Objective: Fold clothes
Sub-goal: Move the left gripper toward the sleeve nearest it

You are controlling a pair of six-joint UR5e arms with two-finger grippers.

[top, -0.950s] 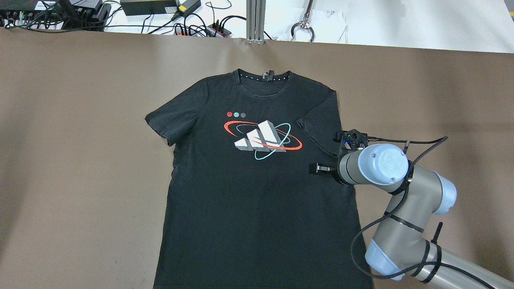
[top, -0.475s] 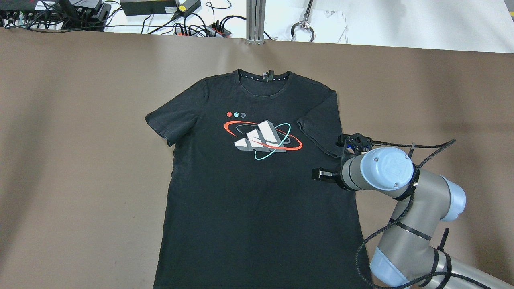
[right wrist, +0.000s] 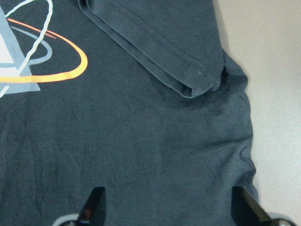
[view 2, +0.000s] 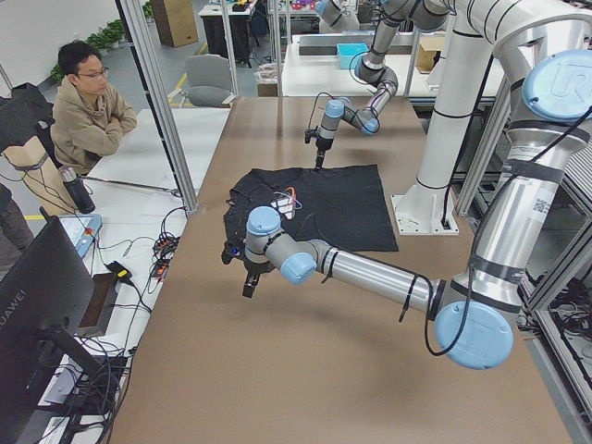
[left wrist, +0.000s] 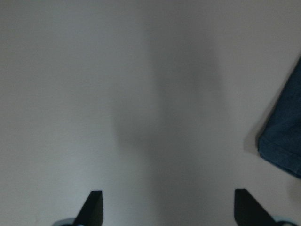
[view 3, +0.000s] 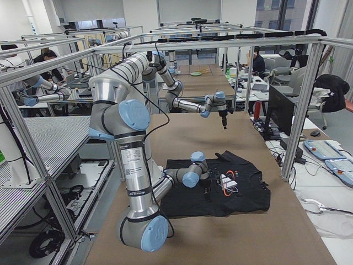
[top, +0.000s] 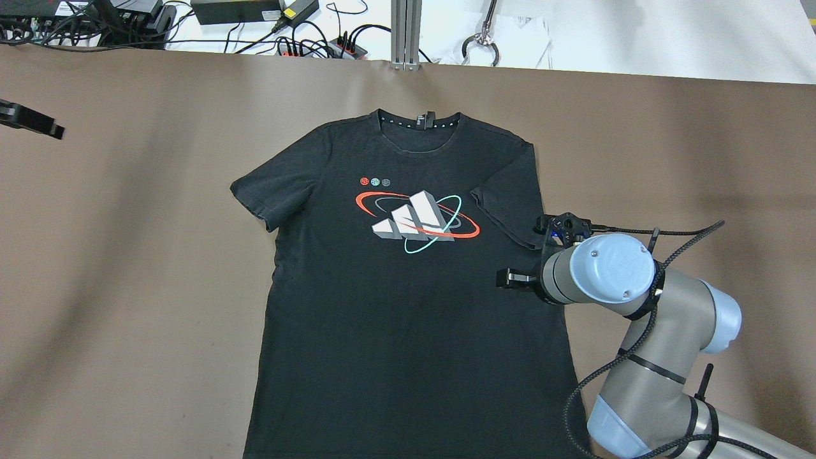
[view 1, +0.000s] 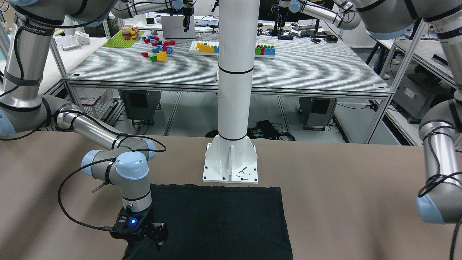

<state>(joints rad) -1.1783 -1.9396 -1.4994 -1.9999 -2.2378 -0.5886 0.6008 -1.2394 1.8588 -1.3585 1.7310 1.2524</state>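
Inspection of the scene. One black T-shirt (top: 408, 306) lies face up on the brown worktop (top: 127, 287), about midway across it. Its collar (top: 417, 127) is on the far side from me and its hem runs off the near edge of the overhead view. A print (top: 414, 220) of white blocks ringed in red and teal shows on the chest. The left sleeve (top: 274, 191) is spread flat on the worktop. The right sleeve (top: 503, 210) is turned inward and lies on the chest, its cuff beside the print. My right pincer (right wrist: 169, 190) hangs over the shirt's right side, just on the near side of that turned-in sleeve and inside the side seam. Its fingers (right wrist: 96, 202) stand wide apart with nothing gripped between them, only flat cloth below. The tips do not touch the cloth. My left pincer (left wrist: 168, 193) is far out to the left, well apart from the shirt, over bare worktop. Its fingers are likewise spread wide and hold nothing. A corner of dark cloth shows at the right edge of its wrist view.
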